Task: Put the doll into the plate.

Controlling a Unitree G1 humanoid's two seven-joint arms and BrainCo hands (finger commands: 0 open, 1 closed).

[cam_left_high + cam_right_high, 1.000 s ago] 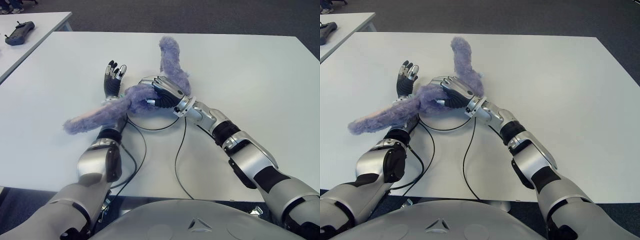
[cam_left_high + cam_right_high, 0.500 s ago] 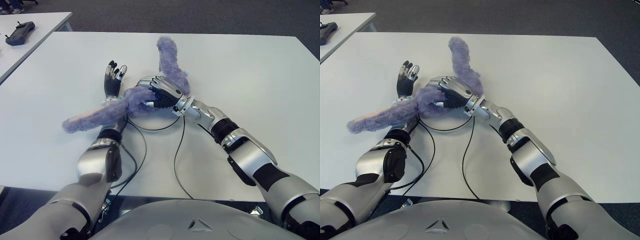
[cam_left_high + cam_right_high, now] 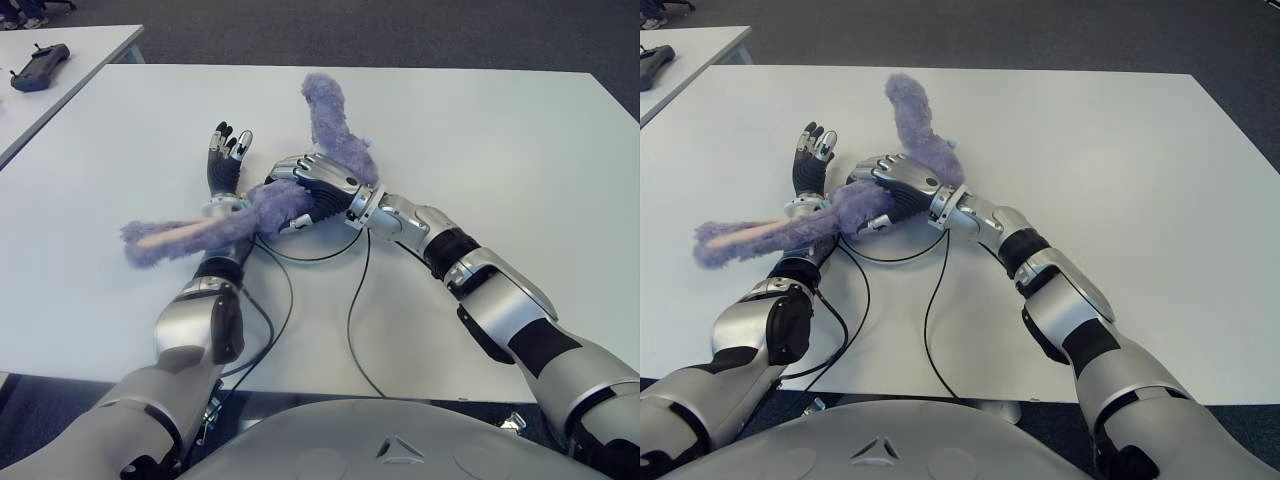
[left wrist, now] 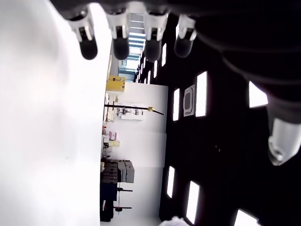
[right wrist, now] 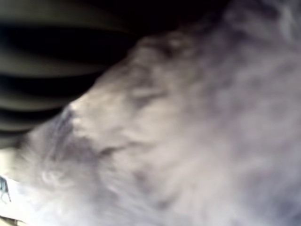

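Observation:
A fluffy purple doll (image 3: 278, 204) with two long ears lies across the middle of the white table (image 3: 480, 150). One ear (image 3: 328, 112) stands up toward the far side. The other ear (image 3: 165, 238) stretches left over my left forearm, pink inner side up. My right hand (image 3: 318, 182) is curled over the doll's body and grips it; purple fur fills the right wrist view (image 5: 188, 122). My left hand (image 3: 226, 152) shows just left of the doll, palm facing right, fingers (image 4: 120, 44) straight and holding nothing. No plate shows in any view.
Black cables (image 3: 352, 300) loop over the table between my arms toward its near edge. A second white table (image 3: 85, 45) stands at the far left with a black controller (image 3: 38, 64) on it. Dark carpet lies beyond.
My right hand has shifted slightly left and turned with the doll. The upright ear swung left, and the long left ear rolled to show more of its pink inner side. My left hand stayed put.

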